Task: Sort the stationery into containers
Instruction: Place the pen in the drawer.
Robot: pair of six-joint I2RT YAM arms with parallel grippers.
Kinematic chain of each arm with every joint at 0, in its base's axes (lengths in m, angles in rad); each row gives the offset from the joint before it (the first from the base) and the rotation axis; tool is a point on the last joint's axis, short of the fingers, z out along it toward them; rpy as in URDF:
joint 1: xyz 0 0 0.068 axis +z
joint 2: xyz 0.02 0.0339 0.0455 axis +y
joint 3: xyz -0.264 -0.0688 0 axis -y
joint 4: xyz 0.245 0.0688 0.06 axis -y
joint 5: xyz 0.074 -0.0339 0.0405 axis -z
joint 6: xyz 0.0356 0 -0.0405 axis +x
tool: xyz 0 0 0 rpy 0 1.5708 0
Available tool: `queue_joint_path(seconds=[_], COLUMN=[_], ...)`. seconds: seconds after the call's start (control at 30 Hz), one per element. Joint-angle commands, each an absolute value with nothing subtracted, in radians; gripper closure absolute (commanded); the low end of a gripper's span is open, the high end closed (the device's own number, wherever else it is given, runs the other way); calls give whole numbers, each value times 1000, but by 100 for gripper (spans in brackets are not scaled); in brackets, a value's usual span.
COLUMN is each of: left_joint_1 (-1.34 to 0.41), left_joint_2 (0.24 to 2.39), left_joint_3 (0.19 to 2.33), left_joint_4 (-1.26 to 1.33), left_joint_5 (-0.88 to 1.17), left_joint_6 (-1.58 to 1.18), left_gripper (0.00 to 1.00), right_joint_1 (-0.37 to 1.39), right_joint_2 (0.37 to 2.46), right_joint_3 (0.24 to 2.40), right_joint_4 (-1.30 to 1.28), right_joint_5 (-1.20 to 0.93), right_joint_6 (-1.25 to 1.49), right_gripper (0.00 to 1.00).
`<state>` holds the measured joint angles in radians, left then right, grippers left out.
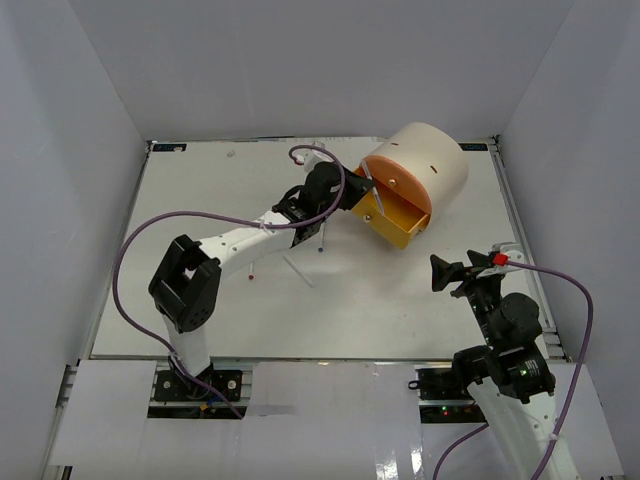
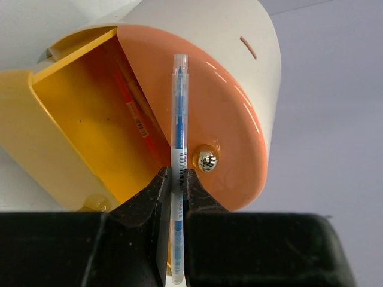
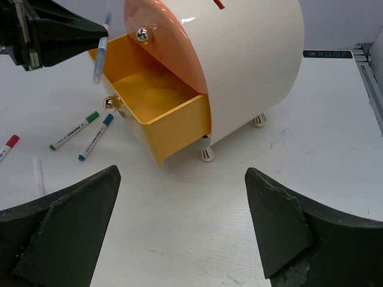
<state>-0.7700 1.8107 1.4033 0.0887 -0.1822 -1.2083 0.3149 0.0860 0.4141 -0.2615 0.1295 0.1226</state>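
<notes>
Stationery (image 3: pixel 96 137) is in three spots. The blue pen (image 2: pixel 179 119) sits in the left gripper (image 2: pixel 178 177), fingers clenched on its barrel. In the left wrist view it runs straight up across the orange-pink drawer front (image 2: pixel 227 119), just beside that drawer's brass knob (image 2: pixel 207 160). From the right wrist view the pen hangs tilted at the front corner of the yellow drawer (image 3: pixel 161 101), which is pulled well out of the cream organiser (image 3: pixel 251 60), and it is close above the yellow drawer's own knob (image 3: pixel 109 103). I can't tell from any view whether the pen's low end is inside the drawer or just outside its front wall; depth is ambiguous. A red pen (image 2: pixel 134 113) lies inside the yellow drawer crosswise towards the back. The rest is loose on the table (image 3: pixel 335 149) in front of the drawer. A green-capped marker (image 3: pixel 75 130) and a blue-capped marker (image 3: pixel 94 139) lie side by side, roughly parallel. A red-capped marker (image 3: pixel 7 146) is cut off at the frame edge. A white pen (image 3: pixel 39 176) lies nearer the camera, apart from the others. The orange-pink drawer is shut. The right gripper (image 3: pixel 181 179) is released, fingers (image 3: pixel 60 227) spread wide with nothing between them. It hangs over bare table facing the organiser, well apart from both it and the loose markers. In the top view the left arm (image 1: pixel 240 240) reaches diagonally across the table to the drawer, and the right arm (image 1: pixel 510 330) sits folded back near its base.
</notes>
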Motion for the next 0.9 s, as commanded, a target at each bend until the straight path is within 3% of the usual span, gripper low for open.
queue_joint_path(seconds=[0.0, 0.27, 0.4, 0.63, 0.87], left_joint_1=[-793, -839, -850, -850, -850], left_joint_2=[1821, 1902, 1910, 1867, 1781], left_joint_3=[1447, 1485, 1490, 1463, 1500], left_joint_4=[147, 195, 196, 187, 123], left_joint_5=[-279, -344, -350, -364, -336], left_joint_6=[-1252, -1261, -1255, -1175, -935], left_gripper=[87, 82, 72, 45, 25], right_joint_1=[321, 319, 319, 321, 319], right_joint_2=[75, 74, 77, 101, 386], right_joint_3=[413, 413, 413, 426, 604], right_joint_4=[-216, -216, -212, -199, -195], right_joint_5=[146, 144, 144, 140, 138], right_joint_6=[118, 117, 117, 118, 106], right_gripper=[9, 9, 9, 9, 10])
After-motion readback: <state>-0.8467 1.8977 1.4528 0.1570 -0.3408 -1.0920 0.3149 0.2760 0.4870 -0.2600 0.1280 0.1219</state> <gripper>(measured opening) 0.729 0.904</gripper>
